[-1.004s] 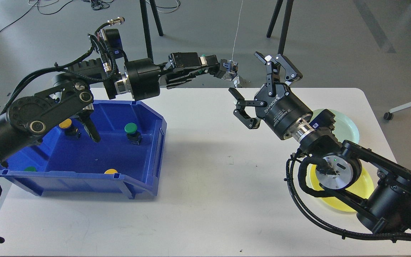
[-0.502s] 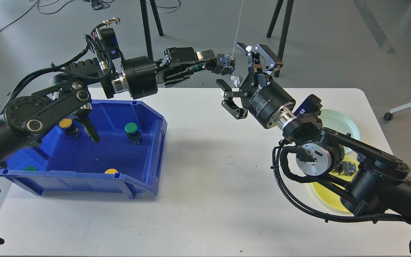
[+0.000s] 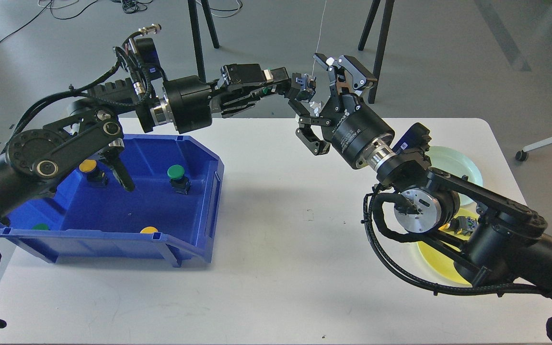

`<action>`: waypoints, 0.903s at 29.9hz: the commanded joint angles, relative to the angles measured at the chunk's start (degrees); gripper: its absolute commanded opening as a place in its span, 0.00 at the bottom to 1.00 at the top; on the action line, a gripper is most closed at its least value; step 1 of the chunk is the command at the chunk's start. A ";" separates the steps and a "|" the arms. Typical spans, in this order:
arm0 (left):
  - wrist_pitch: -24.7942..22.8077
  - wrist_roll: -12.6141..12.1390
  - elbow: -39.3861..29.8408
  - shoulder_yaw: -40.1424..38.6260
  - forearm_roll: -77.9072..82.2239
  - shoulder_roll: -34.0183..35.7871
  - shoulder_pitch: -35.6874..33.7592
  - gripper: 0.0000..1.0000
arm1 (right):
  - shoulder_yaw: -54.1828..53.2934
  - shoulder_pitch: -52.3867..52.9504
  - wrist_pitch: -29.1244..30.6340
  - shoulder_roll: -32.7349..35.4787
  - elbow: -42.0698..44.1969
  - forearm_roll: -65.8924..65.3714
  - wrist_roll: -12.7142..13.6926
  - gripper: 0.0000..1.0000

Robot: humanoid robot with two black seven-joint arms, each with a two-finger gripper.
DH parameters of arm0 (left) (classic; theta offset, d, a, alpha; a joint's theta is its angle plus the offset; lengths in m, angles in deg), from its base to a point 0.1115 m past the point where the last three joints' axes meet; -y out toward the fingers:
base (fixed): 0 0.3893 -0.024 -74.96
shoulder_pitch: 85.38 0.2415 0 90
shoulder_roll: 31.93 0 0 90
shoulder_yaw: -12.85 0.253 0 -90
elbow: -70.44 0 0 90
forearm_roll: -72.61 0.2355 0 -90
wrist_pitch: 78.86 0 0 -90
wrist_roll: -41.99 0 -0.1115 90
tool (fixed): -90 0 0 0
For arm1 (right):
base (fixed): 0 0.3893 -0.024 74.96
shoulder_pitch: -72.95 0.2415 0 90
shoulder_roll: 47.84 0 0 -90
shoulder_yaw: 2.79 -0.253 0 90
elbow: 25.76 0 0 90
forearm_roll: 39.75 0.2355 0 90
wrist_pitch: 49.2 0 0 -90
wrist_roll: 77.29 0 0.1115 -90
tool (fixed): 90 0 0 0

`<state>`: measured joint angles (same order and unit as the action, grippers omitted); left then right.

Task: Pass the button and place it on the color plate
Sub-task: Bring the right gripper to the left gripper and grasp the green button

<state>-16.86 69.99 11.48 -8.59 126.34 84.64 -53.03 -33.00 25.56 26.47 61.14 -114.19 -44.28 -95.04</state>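
Where left gripper (image 3: 289, 89) clamps half-hidden button (image 3: 306, 89), right gripper (image 3: 319, 96) spread beside it, plates (image 3: 467, 165) partly blocked.

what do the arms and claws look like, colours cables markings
Both arms are black with round joint housings and silver joint caps. The right claw has two black linkage fingers on a drum-shaped body with white lettering and a silver ring behind it. The left claw sits on a similar black drum. Black braided cables loop along both arms.

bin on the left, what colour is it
Blue. The bin shows clearly in the head view, its only view, with green and yellow buttons inside.
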 commanded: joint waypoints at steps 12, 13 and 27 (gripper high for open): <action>0.00 0.00 0.33 -0.09 0.05 -0.12 -0.09 0.10 | 2.17 0.28 0.00 0.00 -0.07 -1.18 0.00 0.71; 0.00 0.00 0.42 -0.09 -0.03 -0.12 -0.09 0.10 | 2.09 0.28 0.00 0.00 -0.07 -1.18 0.00 0.71; 0.00 0.00 0.68 -0.09 -0.03 -0.12 -0.09 0.10 | 1.64 0.28 0.00 0.00 -0.07 -1.18 -1.40 0.63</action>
<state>-16.86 69.99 12.19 -8.69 126.31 84.52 -53.13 -31.43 25.92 26.47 61.11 -114.17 -45.46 -96.36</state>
